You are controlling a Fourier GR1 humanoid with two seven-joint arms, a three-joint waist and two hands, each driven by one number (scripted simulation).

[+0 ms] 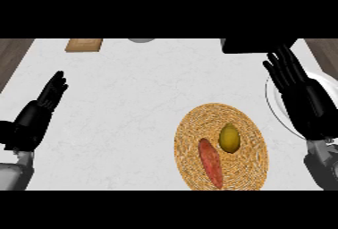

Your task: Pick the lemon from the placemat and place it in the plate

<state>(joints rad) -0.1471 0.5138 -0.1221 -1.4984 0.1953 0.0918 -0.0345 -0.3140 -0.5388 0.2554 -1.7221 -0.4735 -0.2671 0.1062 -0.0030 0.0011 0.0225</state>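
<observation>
Resting untouched on the woven placemat point(221, 147), the lemon point(229, 137) marks the task as not yet begun; pick, carry and release all remain.

Near zone: placemat lies close to the bench's point(132, 116) lower edge, right of centre. A long reddish vegetable point(211, 163), possibly a sweet potato, lies just left of the lemon, close beside it and perhaps touching at its upper end. Judgement: a grasp from the lemon's right or upper side has more room.

Left: left robot hand point(41, 107), fingers straight and together, pointing up near the bench's left edge, holding nothing, well apart from the placemat.

Right: right robot hand point(300, 96), fingers extended and slightly spread, empty, lying over the white plate point(272, 103) and hiding much of it. Plate sits just beside the placemat's upper right, at the bench's right edge, so the carry looks short.

Middle: broad bare bench surface between the hands.

Far edge: wooden board point(84, 44), grey round object point(141, 40) cut off by the frame, dark boxy item point(251, 44).
</observation>
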